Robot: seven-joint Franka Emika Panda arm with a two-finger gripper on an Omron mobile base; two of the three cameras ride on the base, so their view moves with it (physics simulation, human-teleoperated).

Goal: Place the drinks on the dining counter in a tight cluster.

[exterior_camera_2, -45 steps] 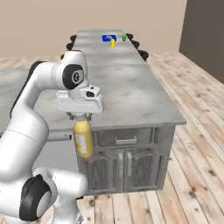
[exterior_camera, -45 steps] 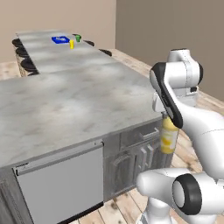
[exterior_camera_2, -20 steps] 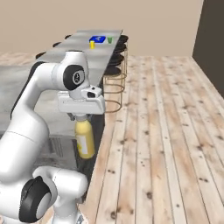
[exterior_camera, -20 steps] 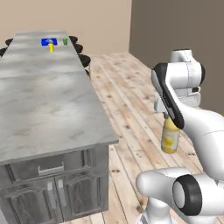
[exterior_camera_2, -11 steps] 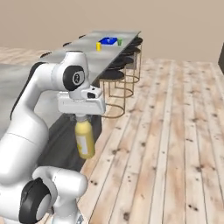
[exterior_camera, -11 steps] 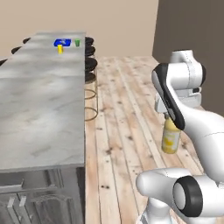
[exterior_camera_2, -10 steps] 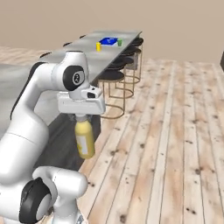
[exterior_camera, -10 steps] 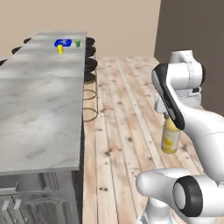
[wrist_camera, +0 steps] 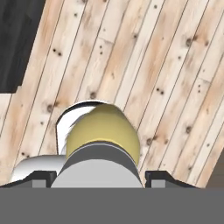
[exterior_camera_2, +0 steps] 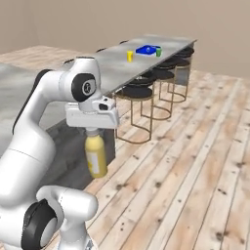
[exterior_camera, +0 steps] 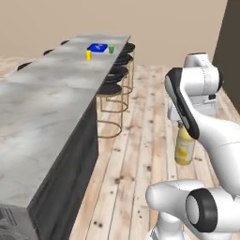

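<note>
The claw (exterior_camera_2: 93, 131) pinches the yellow bottle (exterior_camera_2: 95, 156) by its cap, hanging upright above the wooden floor (exterior_camera_2: 195, 166) beside the dining counter (exterior_camera: 42, 103); small items, perhaps cups, stand near its far end.

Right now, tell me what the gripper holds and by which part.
The gripper holds the yellow bottle by its top, at the cap and neck; the body hangs upright below it, over the wooden floor.
</note>
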